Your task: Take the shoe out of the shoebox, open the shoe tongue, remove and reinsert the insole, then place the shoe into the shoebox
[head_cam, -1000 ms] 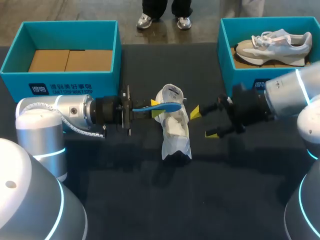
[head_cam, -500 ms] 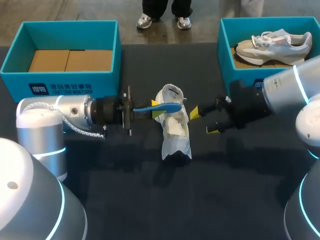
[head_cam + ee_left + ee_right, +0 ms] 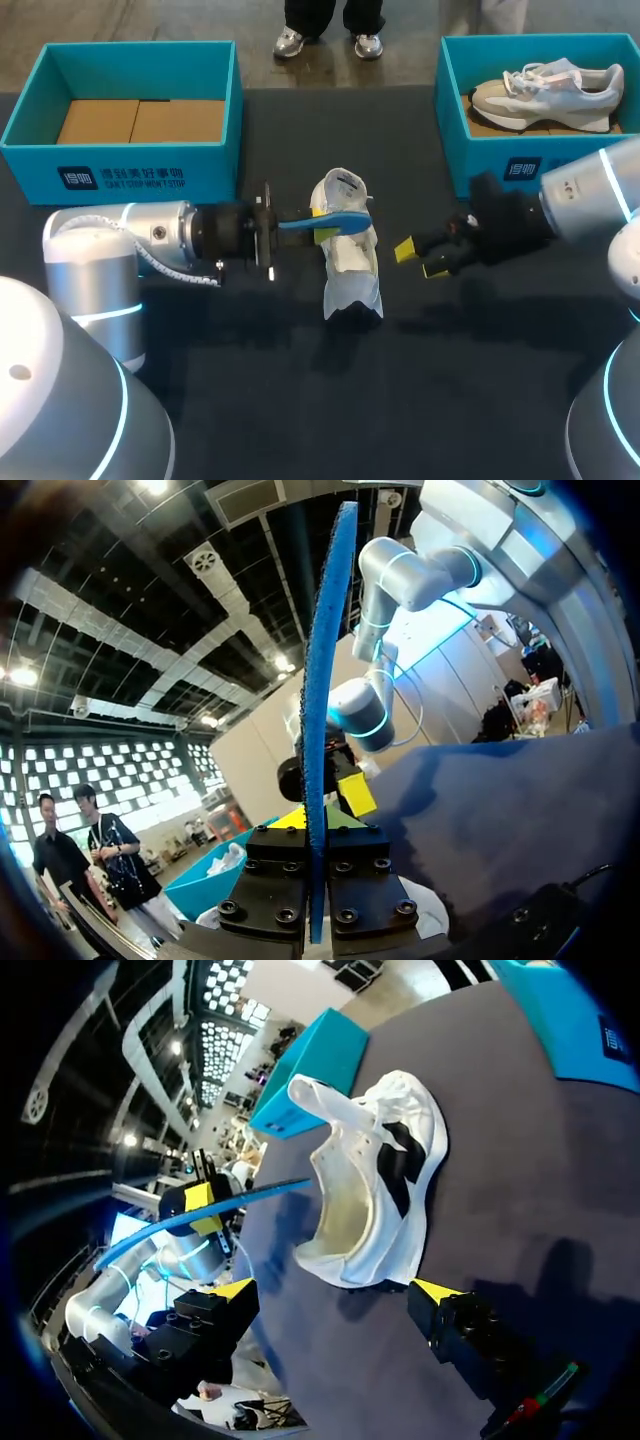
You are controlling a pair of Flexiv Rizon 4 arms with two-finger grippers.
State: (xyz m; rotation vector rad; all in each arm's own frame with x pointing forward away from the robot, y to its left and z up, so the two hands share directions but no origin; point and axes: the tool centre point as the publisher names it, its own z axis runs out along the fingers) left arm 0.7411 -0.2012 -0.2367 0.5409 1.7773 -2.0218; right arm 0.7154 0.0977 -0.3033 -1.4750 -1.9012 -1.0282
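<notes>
My left gripper (image 3: 318, 232) pinches the thin, curved, rough-faced blue insole (image 3: 340, 218) by the soft white shoe (image 3: 352, 268); my right gripper (image 3: 418, 259) hangs spread apart beside it.

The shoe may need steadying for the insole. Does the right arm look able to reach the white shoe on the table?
Probably yes: the right tool stands open beside the shoe, with bare table between them. The insole in the left tool lies over the shoe from the other side.
</notes>
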